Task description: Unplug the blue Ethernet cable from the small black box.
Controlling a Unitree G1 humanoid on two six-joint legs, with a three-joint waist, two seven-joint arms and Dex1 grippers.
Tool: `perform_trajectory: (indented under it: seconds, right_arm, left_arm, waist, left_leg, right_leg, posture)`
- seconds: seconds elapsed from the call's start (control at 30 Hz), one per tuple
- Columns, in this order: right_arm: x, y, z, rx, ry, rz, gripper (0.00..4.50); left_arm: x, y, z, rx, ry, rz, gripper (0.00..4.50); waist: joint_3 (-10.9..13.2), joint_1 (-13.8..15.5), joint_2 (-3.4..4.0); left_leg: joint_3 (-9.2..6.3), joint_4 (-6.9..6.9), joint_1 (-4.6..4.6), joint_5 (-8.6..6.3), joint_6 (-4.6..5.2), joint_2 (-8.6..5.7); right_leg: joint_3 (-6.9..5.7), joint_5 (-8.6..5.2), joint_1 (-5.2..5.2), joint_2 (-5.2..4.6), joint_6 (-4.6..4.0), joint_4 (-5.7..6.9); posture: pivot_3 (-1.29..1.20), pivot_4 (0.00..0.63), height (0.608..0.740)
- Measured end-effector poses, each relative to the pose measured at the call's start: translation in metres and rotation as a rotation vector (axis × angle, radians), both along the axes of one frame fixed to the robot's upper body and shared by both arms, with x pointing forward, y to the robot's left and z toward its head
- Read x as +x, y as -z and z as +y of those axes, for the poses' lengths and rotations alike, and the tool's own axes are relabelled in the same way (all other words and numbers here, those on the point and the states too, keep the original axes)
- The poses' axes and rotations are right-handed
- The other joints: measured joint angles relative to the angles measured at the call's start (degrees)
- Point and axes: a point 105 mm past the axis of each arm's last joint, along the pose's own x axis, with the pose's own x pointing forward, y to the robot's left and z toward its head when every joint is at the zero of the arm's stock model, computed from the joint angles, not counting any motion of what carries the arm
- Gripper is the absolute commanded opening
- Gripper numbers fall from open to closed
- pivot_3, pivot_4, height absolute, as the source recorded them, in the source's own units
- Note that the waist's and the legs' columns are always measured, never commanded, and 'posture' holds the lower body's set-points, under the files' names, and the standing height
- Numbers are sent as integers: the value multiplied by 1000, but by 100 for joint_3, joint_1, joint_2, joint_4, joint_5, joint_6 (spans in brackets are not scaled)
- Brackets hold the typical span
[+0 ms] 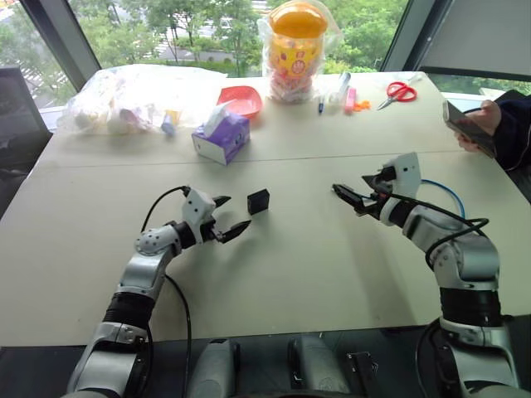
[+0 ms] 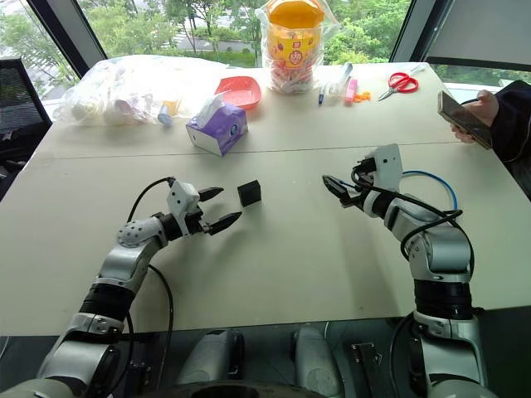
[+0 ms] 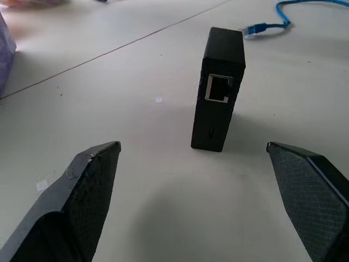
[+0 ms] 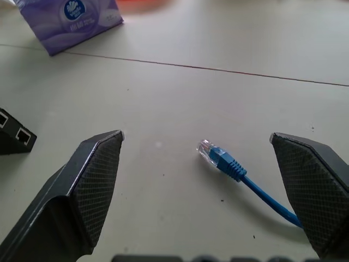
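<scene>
Nearest on the pale table [image 1: 290, 274]: left gripper [image 1: 226, 216], fingers wide apart and holding nothing, aimed at the small black box [image 1: 258, 201] standing just beyond its tips. Box alone on the tabletop, an open port on its face in the left wrist view, nothing plugged in. To the right, right gripper [image 1: 353, 197], jaws also spread and empty. Blue Ethernet cable [image 4: 229, 164] lying loose on the table between the right gripper's fingers in its wrist view, clear plug free and well apart from the box, the cord curving away behind the right arm.

Farther back on the left, purple tissue box [image 1: 221, 137], a tissue sticking out of its top, round logo on its side, wording too small to read. Behind it a red bowl [image 1: 241, 100] and a clear plastic bag [image 1: 133, 99] stuffed with small items. Far centre, a clear bag [image 1: 297, 51] around a yellow-lidded jar with a printed label, not readable. Far right, red-handled scissors [image 1: 398, 92] and a person's hand [image 1: 485, 116] with a phone.
</scene>
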Motion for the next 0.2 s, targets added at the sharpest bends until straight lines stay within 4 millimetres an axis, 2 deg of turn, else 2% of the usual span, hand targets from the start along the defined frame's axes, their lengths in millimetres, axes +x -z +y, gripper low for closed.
perform_trajectory:
  seconds: [0.1, 0.2]
  right_arm:
    - [-20, 11, -10, -31, -61, 68, 4500]
    - [-41, 19, -18, -46, -101, 113, 4500]
  left_arm:
    - [-10, -2, 13, 8, 15, 54, 4451]
    - [-15, -12, 29, 16, 10, 81, 4451]
  waist:
    - [0, 0, 0]
    - [1, 0, -1]
  left_leg:
    - [-2, -1, -1, -1, 3, 1]
    - [-5, -1, -1, -1, 3, 2]
  right_leg:
    - [0, 0, 0, 0, 0, -3]
    - [-2, 0, 3, 2, 0, -4]
  posture:
    - [0, 150, 740]
    - [0, 150, 740]
